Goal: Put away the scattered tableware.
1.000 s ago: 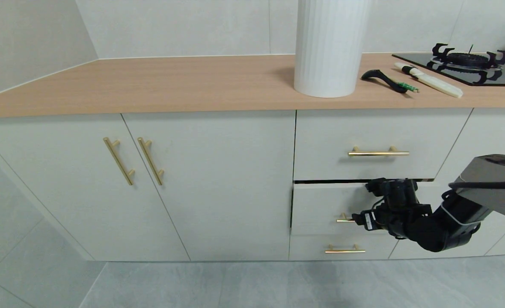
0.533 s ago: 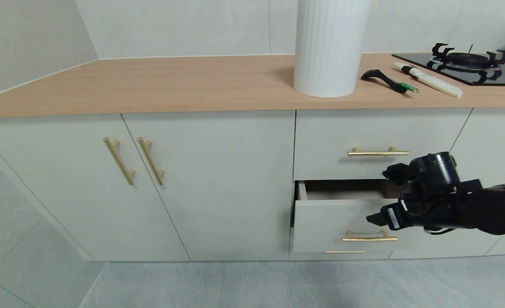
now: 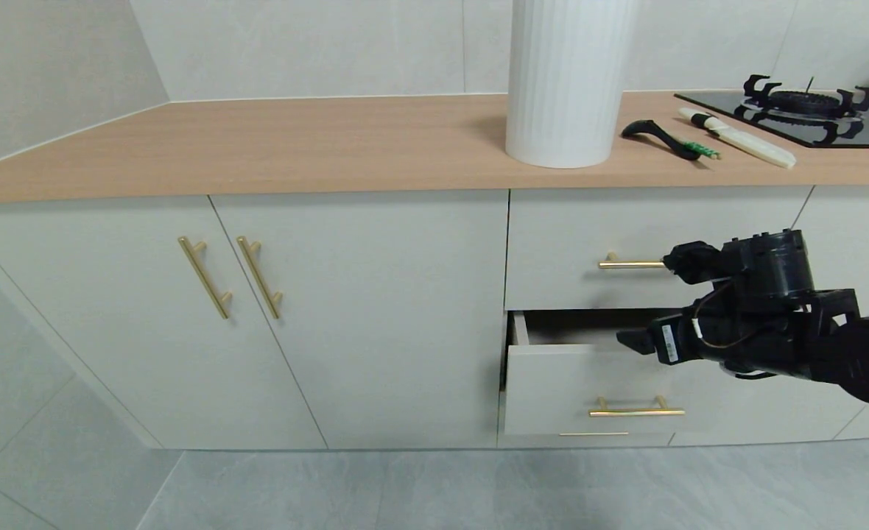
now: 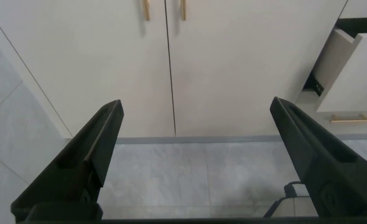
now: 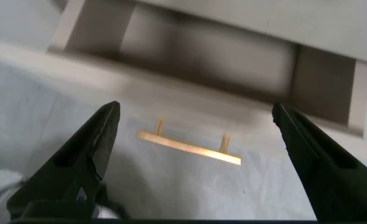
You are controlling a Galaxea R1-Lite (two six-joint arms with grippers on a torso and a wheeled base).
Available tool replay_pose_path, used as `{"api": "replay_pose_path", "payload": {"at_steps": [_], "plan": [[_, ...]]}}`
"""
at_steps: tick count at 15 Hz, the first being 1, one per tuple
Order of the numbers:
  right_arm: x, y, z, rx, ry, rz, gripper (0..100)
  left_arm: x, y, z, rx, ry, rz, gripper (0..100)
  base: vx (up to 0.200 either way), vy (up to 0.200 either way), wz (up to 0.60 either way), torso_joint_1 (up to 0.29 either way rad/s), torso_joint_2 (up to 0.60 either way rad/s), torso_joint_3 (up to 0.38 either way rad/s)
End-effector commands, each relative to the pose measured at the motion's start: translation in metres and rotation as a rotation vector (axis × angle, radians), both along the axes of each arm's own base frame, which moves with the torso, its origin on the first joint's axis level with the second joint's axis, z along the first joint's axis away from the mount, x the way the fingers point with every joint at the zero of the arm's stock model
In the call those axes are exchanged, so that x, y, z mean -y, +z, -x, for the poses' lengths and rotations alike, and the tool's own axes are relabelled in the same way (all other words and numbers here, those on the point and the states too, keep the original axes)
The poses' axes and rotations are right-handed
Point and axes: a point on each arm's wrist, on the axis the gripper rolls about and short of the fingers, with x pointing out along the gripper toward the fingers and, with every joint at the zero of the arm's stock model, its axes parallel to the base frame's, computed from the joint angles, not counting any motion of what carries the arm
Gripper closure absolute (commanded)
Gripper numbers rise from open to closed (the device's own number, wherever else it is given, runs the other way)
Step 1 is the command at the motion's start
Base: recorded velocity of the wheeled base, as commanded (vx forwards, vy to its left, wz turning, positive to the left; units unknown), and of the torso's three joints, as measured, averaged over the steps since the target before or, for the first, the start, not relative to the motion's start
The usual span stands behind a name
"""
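**Right arm lifted off the opened drawer**

Rising since half a second ago, the right gripper [image 3: 646, 299] has left the middle drawer's brass bar handle [image 3: 635, 411] and now hangs higher, its upper finger level with the top drawer handle [image 3: 630, 263] and its lower finger over the drawer's open mouth. The middle drawer [image 3: 574, 383], barely ajar a second ago, sits pulled out as far as it was half a second ago. The right jaws are spread wide and grasp nothing.

The left gripper [image 4: 196, 106] is likewise spread and empty, low before the flat, pale cupboard doors [image 4: 171, 68], over grey floor tiles.

The tableware lies on the wood-grain countertop [image 3: 294, 147], at its right. A curved black utensil [image 3: 663, 137] with a green-striped end lies just left of a long cream utensil [image 3: 740, 138] with a dark band near its far end. Left of them stands a white ribbed cylinder [image 3: 563, 81], cut off at the top. At the far right is a glossy black gas hob [image 3: 810, 110], cut off at the edge.

Inside, the drawer is dim and looks empty. Its right end is hidden behind the right gripper. Of the bottom drawer handle [image 3: 593, 433], a thin sliver shows.
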Motion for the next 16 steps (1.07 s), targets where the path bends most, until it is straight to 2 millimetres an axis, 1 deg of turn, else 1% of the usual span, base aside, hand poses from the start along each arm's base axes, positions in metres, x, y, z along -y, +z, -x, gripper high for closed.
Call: {"api": "replay_pose_path", "payload": {"at_steps": [1,2,3,4,7,16], "plan": [[-0.002,-0.030,-0.020,-0.029,-0.048,0.012,0,0.000,0.000,0.000,-0.001,-0.001,0.000,0,0.000,0.000,0.00,0.000,0.00,0.000],[-0.002,-0.030,-0.020,-0.029,-0.048,0.012,0,0.000,0.000,0.000,-0.001,-0.001,0.000,0,0.000,0.000,0.00,0.000,0.00,0.000],[-0.003,-0.040,-0.028,-0.024,-0.064,-0.004,0,0.000,0.000,0.000,-0.001,-0.001,0.000,0,0.000,0.000,0.00,0.000,0.00,0.000],[-0.004,-0.044,-0.033,-0.022,-0.074,-0.002,0,0.000,0.000,0.000,-0.003,-0.001,0.000,0,0.000,0.000,0.00,0.000,0.00,0.000],[-0.006,-0.049,-0.041,-0.024,-0.125,-0.020,0,0.000,0.000,0.000,-0.003,0.001,0.000,0,0.000,0.000,0.00,0.000,0.00,0.000],[-0.003,-0.043,-0.033,-0.058,-0.125,-0.005,0,0.000,0.000,0.000,-0.003,-0.001,0.000,0,0.000,0.000,0.00,0.000,0.00,0.000]]}}
